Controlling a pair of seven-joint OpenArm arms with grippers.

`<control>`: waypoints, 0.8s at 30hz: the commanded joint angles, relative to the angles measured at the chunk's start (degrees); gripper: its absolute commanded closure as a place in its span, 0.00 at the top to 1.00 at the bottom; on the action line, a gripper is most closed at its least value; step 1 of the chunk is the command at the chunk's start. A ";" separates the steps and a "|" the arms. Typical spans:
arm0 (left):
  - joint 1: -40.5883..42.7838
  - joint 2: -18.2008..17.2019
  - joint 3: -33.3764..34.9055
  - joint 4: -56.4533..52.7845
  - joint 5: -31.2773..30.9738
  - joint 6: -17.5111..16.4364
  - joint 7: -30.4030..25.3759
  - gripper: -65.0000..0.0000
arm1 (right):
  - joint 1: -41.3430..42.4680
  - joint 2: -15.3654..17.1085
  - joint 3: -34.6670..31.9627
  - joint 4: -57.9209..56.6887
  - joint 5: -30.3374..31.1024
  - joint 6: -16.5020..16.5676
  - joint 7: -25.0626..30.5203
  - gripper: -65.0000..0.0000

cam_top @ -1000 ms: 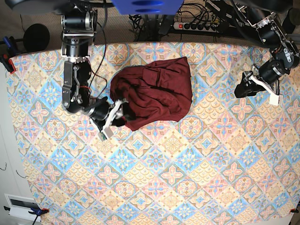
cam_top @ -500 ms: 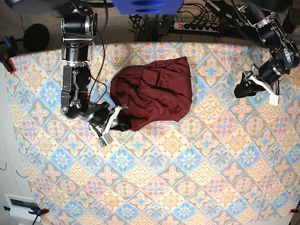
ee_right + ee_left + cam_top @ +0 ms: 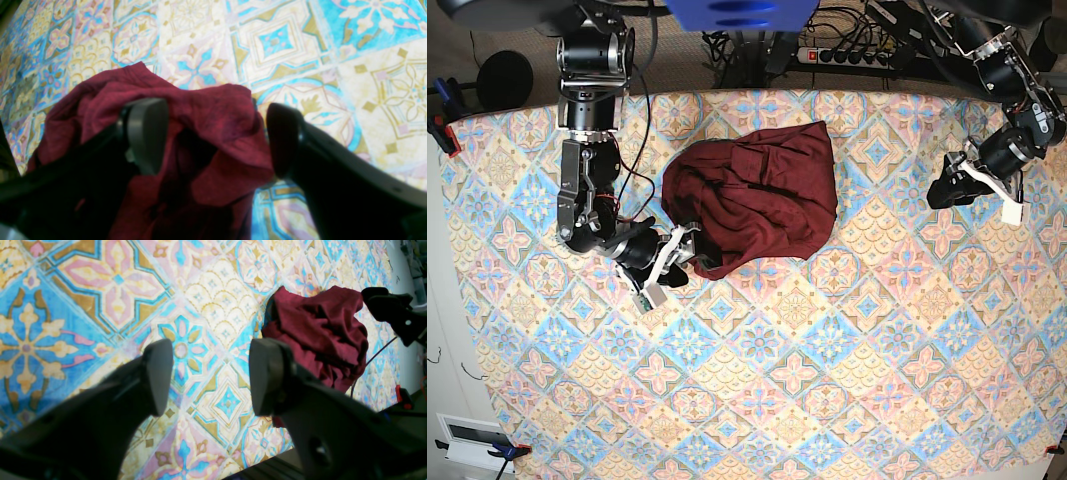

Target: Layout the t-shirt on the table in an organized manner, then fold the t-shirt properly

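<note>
Garment: the t-shirt (image 3: pixel 757 200) lies bunched in a rumpled heap on the near middle of the tabletop (image 3: pixel 827 400), sleeves and hem tucked out of sight among the folds.
Fabric: thin, soft and limp by the look of its creases; judged light, prone to sag and drag, and likely to cling to the patterned cloth beneath.
Right claw: the right claw (image 3: pixel 213 140) stands spread wide at the far-right edge of the heap, a lobe of fabric lying between its fingers (image 3: pixel 146 133), nothing pinched.
Left claw: the left claw (image 3: pixel 210 373) is spread and empty, over bare tabletop well apart from the shirt.
Hold advised: a single outer layer at a seam, hem or shoulder, not a thick wad; a deep bite risks catching several layers.
Risk: lifting from the middle would keep it bundled.
Task stage: layout not yet achieved; folding not begun.
</note>
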 commanded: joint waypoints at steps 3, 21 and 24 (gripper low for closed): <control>-0.41 -0.98 -0.25 0.83 -1.28 -0.26 -0.79 0.54 | 1.35 0.23 -0.07 0.80 1.35 0.19 1.39 0.67; -0.41 -0.89 -0.33 0.83 -1.54 -0.34 -0.79 0.54 | 1.61 0.06 -0.07 -5.01 1.08 0.19 4.12 0.53; -0.41 -0.89 -0.33 0.83 -1.54 -0.34 -0.79 0.54 | 1.44 0.06 -0.07 -4.13 1.26 0.19 3.94 0.41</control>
